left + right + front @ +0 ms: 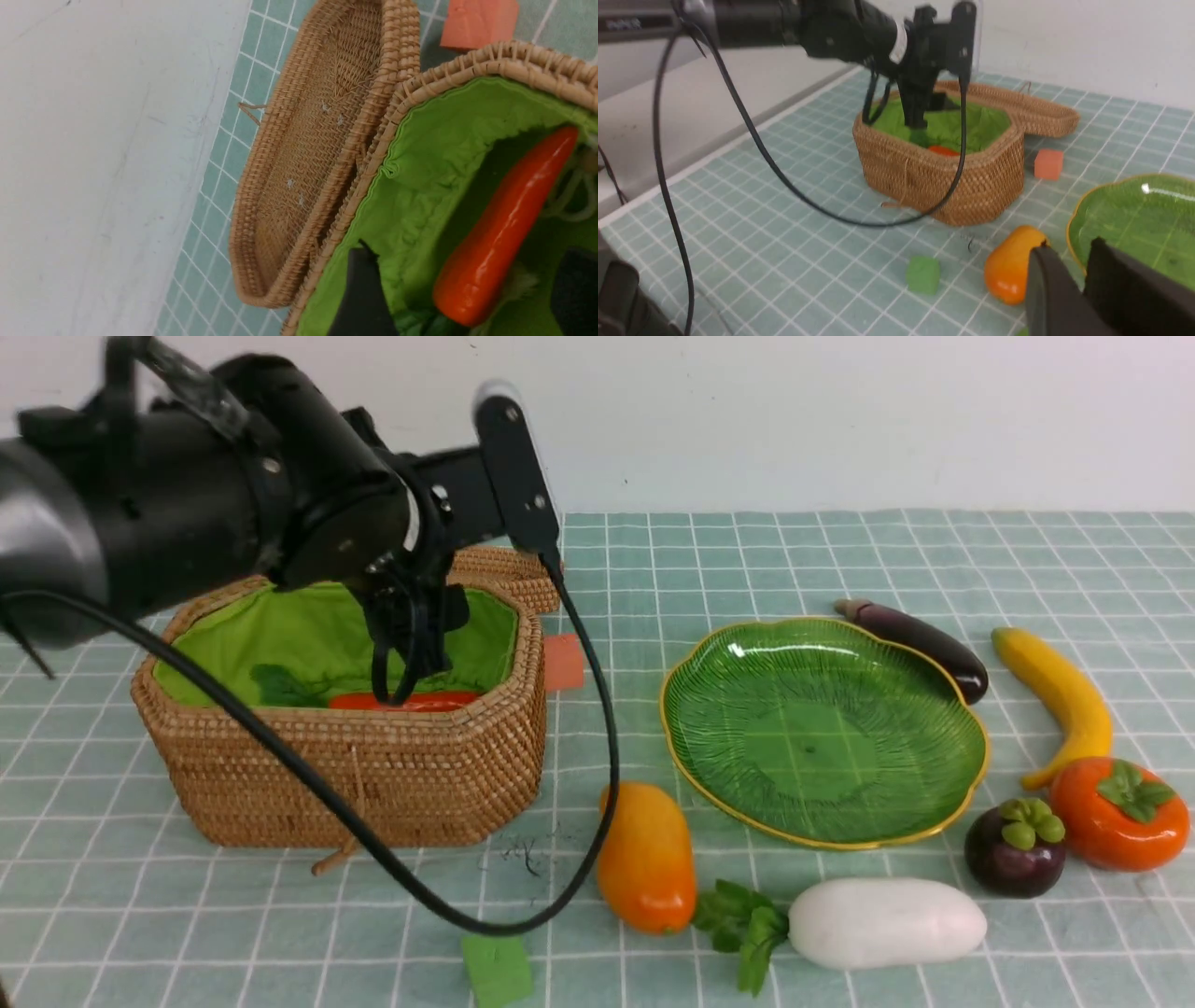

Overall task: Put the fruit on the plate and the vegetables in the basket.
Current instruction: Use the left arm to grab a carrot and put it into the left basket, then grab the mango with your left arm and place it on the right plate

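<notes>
Over the basket (pixel 355 756), left jaws stand wide, clear of the carrot (pixel 406 701); right jaws sit nearly closed, empty. Radish (pixel 887 922) looks hard, glossy, slippery: grip across its middle.

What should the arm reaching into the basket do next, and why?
Probably lift the left gripper straight up out of the basket. Its jaws stand open and the carrot seems to lie free inside between them, so that vegetable looks delivered. The radish and eggplant are not in it yet.

claw (pixel 409 665) over carrot (pixel 439 701) in basket (pixel 373 775)
</notes>
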You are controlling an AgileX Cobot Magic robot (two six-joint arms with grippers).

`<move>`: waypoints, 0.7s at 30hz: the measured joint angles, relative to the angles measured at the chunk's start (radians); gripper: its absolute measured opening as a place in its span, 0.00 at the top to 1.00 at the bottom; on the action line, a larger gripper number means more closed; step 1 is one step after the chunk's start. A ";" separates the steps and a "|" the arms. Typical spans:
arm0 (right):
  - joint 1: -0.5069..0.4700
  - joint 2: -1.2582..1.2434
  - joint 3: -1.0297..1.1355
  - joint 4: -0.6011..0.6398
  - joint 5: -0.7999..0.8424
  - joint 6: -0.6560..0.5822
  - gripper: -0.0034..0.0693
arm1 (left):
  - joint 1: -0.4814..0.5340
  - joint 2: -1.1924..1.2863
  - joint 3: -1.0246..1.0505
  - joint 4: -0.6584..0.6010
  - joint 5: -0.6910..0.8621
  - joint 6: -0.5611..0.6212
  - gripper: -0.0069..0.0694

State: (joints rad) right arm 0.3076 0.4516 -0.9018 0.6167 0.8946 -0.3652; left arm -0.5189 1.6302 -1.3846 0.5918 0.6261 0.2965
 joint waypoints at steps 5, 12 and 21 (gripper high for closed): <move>0.000 0.020 0.000 -0.007 0.028 0.000 0.76 | -0.076 -0.091 0.000 -0.130 0.062 -0.258 0.44; 0.000 0.021 -0.029 -0.050 0.121 0.041 0.75 | -0.338 -0.110 0.000 -0.391 0.254 -0.615 0.93; 0.000 0.019 -0.059 -0.061 0.237 0.051 0.75 | -0.396 0.175 -0.123 -0.424 0.276 -0.714 0.53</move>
State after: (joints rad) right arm 0.3076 0.4705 -0.9613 0.5553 1.1315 -0.3145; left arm -0.9150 1.8055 -1.5073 0.1675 0.9017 -0.4179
